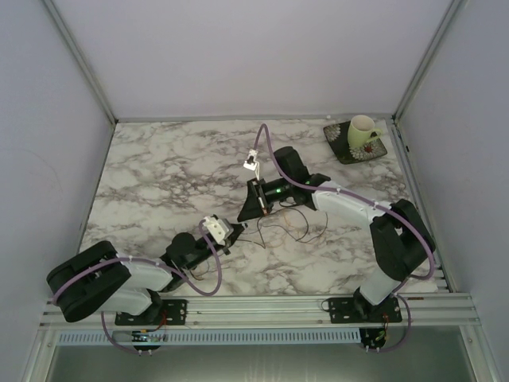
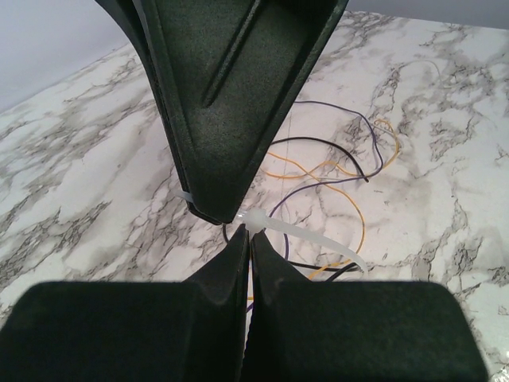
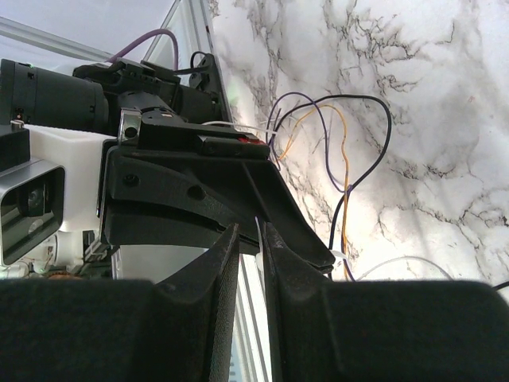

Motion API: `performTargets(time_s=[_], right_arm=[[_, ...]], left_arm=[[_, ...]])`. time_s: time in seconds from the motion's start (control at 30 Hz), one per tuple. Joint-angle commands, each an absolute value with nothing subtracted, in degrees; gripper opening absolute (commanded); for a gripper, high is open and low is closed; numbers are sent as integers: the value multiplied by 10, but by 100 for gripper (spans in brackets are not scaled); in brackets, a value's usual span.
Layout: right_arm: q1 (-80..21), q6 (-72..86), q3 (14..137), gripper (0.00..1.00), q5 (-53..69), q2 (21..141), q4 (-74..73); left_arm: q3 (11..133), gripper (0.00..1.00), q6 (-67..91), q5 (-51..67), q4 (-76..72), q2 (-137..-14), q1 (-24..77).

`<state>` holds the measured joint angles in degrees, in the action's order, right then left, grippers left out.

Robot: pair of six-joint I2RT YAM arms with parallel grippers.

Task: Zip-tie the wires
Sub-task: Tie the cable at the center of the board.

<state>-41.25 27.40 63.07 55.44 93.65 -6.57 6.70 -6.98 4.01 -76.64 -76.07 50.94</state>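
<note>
The wires [image 1: 290, 224] lie in loose black, purple and orange loops on the marble table [image 1: 159, 175], seen too in the left wrist view [image 2: 334, 171] and the right wrist view [image 3: 343, 151]. My left gripper [image 2: 248, 232] is shut, with the head of a white zip tie [image 2: 318, 240] right at its tips and the tail curving off to the right over the wires. My right gripper [image 3: 250, 227] hangs tip to tip above the left gripper [image 1: 237, 231]. Its jaws stand a narrow gap apart, and the zip tie's strap [image 3: 258, 235] runs between them.
A cream cup [image 1: 362, 131] stands on a dark plate [image 1: 347, 151] at the back right corner. Grey walls close in the table on three sides. An aluminium rail [image 1: 262, 306] with both arm bases runs along the near edge.
</note>
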Motion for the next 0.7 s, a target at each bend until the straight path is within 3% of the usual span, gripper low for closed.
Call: performTargets(time_s=[0.0, 0.37, 0.53, 0.67], right_arm=[[-418, 267, 631, 17, 570, 942, -65], [-419, 263, 625, 18, 565, 949, -64], [-419, 263, 626, 0, 565, 947, -65], [-416, 263, 632, 0, 554, 949, -65]], left_arm=[[77, 0, -66, 41, -801, -767, 506], [81, 0, -63, 44, -802, -765, 504], [81, 0, -64, 46, -799, -767, 504], [82, 0, -65, 47, -800, -769, 504]])
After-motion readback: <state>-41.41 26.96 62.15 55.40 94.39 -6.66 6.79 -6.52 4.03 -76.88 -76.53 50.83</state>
